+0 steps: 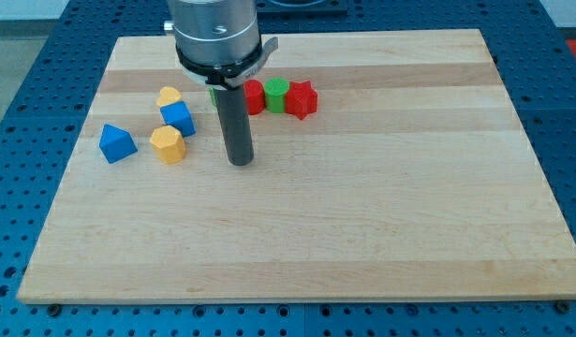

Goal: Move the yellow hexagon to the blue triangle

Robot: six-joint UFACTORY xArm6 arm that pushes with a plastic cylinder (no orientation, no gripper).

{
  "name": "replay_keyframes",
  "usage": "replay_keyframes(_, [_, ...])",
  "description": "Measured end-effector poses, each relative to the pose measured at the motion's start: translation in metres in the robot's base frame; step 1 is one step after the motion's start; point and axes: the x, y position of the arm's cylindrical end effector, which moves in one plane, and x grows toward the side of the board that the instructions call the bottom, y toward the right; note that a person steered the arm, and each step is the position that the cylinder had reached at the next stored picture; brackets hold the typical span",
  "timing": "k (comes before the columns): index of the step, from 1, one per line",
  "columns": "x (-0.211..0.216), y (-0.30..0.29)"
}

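Camera view, and we're looking down a pale wooden board (362,234) with long straight grain, sitting on a blue perforated bench (25,94). No claw on this arm at all, so nothing to open or close: it ends in a plain dark rod, smooth and round, hanging from a chunky silver collar, and my tip (241,163) is planted on the wood left of the board's middle.

The yellow hexagon (167,144) sits just to the view's left of my tip, close by but with a clear strip of bare wood between them. It's a stubby, matte, flat-topped block with faceted sides. Further left again, near but apart from it, is the blue triangle (116,143), a wedge with sharp edges. So hexagon in the middle, tip on one side, triangle on the other, almost in a line.

Just above the hexagon is a blue cube (178,118), seemingly touching it, and tucked behind that cube a second yellow block (168,95), rounded on top, shape hard to call.

Over on the view's right of the rod, a tight row: a red block (255,96) partly hidden by the rod, a green cylinder (276,94), then a red star (302,99), all pressed side by side. A sliver of another green block (214,95) peeks out left of the rod.
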Motion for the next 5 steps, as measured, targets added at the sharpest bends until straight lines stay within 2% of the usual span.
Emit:
replay_keyframes(1, [-0.025, -0.029])
replay_keyframes(5, [-0.025, -0.105])
